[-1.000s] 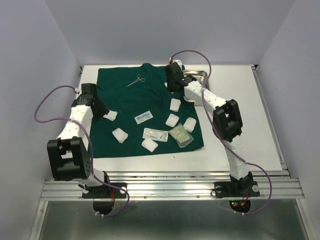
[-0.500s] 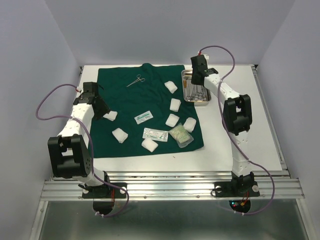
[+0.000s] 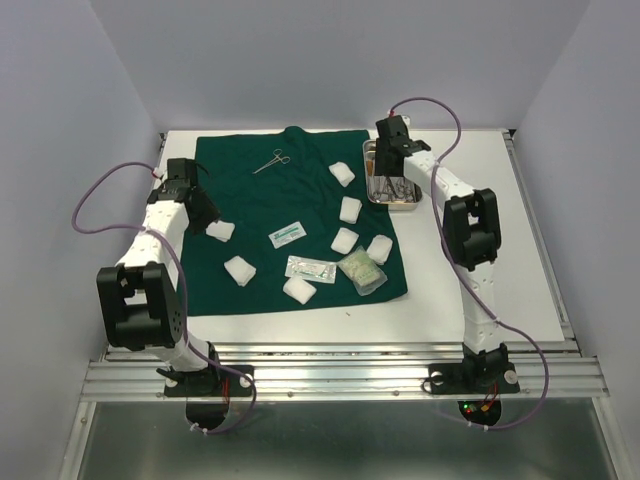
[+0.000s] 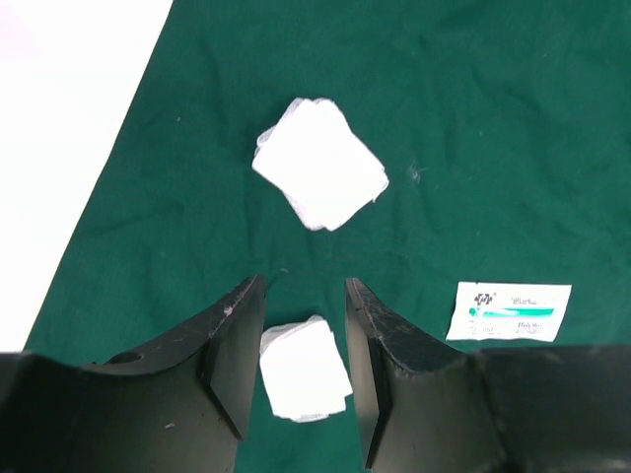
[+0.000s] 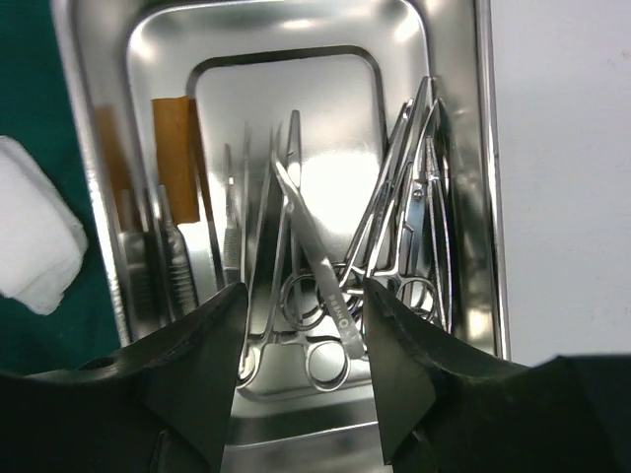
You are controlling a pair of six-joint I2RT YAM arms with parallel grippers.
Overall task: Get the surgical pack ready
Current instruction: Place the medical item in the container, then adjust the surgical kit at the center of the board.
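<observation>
Tray work on the right, gauze under the left

Right hand hangs low over the steel tray, fingers apart, nothing between them. The tray sits on the table at the far right corner of the green drape. Whether it overlaps the cloth edge I cannot tell. Left hand is half apart astride a gauze pad near the drape's left edge. The pad looks uncrushed, no pinch showing.

Step, as I read it: taking one instrument out of the tray. The ring-handled instruments lie heaped and crossed, rings toward the hand. Best to single out the topmost, close across its shank just above the rings, and lift straight and slow so crossed neighbours slide off. Steel on steel is slick, and a grip on the tapered tips would likely slip.

Materials:
- Tray: polished, mirror-bright, rounded corners, raised rim.
- Instruments: thin, hard, glossy.
- Brown strip at the tray's left side: not identifiable.
- Drape: matte cloth, lying flat.
- Gauze: soft, squarish, folded.
- One pair of forceps lies on the drape's far part.
- A flat printed packet lies near the left hand.
</observation>
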